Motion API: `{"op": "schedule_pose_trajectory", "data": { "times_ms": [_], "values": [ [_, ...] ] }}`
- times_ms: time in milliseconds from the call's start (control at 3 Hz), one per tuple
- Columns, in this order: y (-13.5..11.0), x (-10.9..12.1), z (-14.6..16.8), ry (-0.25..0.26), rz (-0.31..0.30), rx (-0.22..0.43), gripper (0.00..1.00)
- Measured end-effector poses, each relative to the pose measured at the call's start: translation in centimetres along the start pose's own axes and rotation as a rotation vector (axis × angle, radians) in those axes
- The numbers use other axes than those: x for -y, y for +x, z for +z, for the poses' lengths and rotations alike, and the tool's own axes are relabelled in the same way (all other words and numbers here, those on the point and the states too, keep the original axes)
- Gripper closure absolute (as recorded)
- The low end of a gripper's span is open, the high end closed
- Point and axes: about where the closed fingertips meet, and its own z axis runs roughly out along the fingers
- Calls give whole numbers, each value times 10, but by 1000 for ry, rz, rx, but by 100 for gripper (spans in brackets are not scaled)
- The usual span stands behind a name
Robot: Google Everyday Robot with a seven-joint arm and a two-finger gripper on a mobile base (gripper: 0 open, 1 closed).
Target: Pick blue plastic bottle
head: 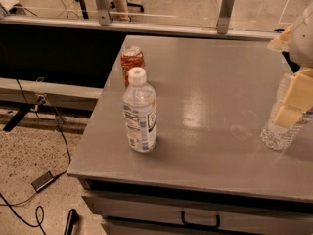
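Note:
The blue plastic bottle (140, 114) stands upright near the table's front left corner. It is clear and bluish, with a white screw cap and a white label with dark print. My gripper (294, 102) is at the far right edge of the view, well to the right of that bottle and apart from it. It hangs in front of a ribbed clear bottle (278, 133), whose upper part it hides. A red-orange can (132, 60) stands just behind the blue plastic bottle.
The grey table (210, 102) ends at its left edge close to the bottle and can. A drawer with a dark handle (200, 223) sits below the front edge. Cables and a power brick (43, 181) lie on the floor at left. A glass partition runs behind.

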Motion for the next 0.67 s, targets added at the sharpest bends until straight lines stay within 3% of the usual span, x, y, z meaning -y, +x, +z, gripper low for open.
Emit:
{"op": "schedule_pose_trajectory", "data": {
  "times_ms": [333,667],
  "values": [
    [0,0,0,0,0,0,0],
    [-14,2,7,-11,-51,10,0]
  ]
}}
